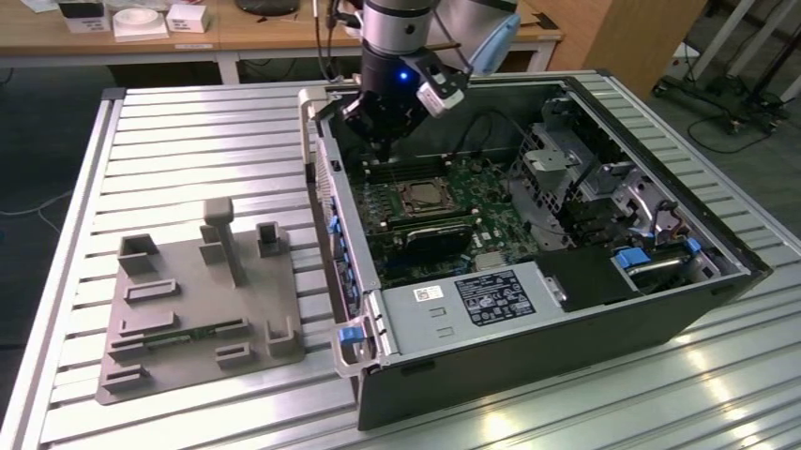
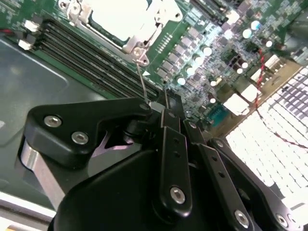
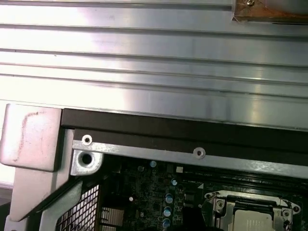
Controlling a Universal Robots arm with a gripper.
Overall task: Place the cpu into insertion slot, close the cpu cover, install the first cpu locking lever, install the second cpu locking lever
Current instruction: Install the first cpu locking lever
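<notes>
The cpu (image 2: pixel 113 14) lies flat in the insertion slot (image 1: pixel 426 199) on the green board, its silvery top showing through the window of the cpu cover (image 2: pixel 144 33), which is folded down over it. A thin wire locking lever (image 2: pixel 141 79) rises from the socket's corner to my gripper (image 2: pixel 161 103). The black fingers are shut together on the lever's end. In the exterior view my gripper (image 1: pixel 379 142) hangs just behind the socket, inside the open computer case. The first wrist view has the cpu (image 3: pixel 252 222) and cover (image 3: pixel 240 198) below the case's edge.
Long black memory slots (image 2: pixel 91 57) run beside the socket. A black card (image 1: pixel 432 239) and the grey power supply box (image 1: pixel 482 295) sit in front of it. The case wall (image 1: pixel 328 187) stands close at the exterior view's left. A grey fixture plate (image 1: pixel 201 300) lies on the slatted table (image 1: pixel 188 141).
</notes>
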